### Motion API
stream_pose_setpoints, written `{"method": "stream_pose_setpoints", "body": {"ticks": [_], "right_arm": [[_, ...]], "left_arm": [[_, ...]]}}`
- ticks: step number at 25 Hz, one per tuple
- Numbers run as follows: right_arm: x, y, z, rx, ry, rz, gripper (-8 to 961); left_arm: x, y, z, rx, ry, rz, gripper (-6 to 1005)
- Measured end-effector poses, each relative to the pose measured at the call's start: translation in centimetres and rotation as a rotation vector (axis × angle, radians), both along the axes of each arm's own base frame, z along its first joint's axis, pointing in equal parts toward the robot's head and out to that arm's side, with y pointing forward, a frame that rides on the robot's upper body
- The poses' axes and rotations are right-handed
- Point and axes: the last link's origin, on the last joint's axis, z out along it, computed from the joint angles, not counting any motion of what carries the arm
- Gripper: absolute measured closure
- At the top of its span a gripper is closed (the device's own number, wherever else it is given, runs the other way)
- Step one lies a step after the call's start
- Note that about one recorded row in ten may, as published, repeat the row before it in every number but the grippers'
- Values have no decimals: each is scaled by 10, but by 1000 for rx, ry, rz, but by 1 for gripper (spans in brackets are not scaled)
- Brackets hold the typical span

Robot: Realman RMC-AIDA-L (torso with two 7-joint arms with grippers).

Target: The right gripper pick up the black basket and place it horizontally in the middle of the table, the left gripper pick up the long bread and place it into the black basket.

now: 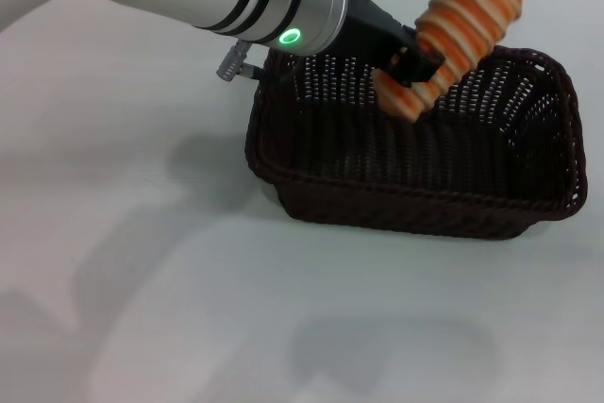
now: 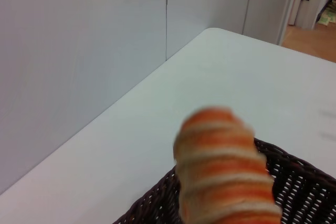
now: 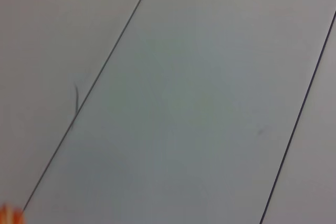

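Observation:
The black basket (image 1: 415, 148) lies lengthwise on the white table (image 1: 142, 233), right of the middle. My left gripper (image 1: 418, 61) is opening to let go of the long bread (image 1: 460, 30), an orange loaf with cream stripes. The loaf is tilted over the basket's back part, lower end inside the rim line, upper end sticking up past the far rim. In the left wrist view the bread (image 2: 223, 171) fills the foreground above the basket's rim (image 2: 294, 177). My right gripper is out of view.
The left arm's silver wrist with the green ring light (image 1: 290, 38) reaches in from the upper left. The right wrist view shows pale wall panels with dark seams and a bit of the bread in the lower left corner. A wall and a doorway stand beyond the table's far edge (image 2: 173, 61).

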Motion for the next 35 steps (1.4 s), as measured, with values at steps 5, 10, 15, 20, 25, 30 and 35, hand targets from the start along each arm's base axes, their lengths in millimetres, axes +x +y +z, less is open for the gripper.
{"method": "stream_pose_setpoints", "body": {"ticks": [5, 10, 15, 20, 25, 30, 35], "right_arm": [[0, 1, 0, 1, -1, -1, 416], [-1, 3, 1, 1, -2, 1, 416], [-1, 5, 1, 2, 0, -1, 415], [1, 9, 6, 7, 39, -43, 413], [11, 18, 13, 0, 152, -136, 412], [19, 23, 19, 17, 213, -234, 411], [32, 24, 26, 49, 237, -361, 410]], "left_arm": [[0, 0, 1, 4, 2, -2, 705], [0, 1, 2, 8, 3, -5, 406], [2, 3, 22, 106, -35, -35, 226], [-10, -4, 78, 421, -175, -105, 167], [-50, -29, 123, 747, -296, -118, 133], [-94, -59, 136, 1004, -336, -96, 135], [-117, -73, 139, 1123, -336, -80, 137]]}}
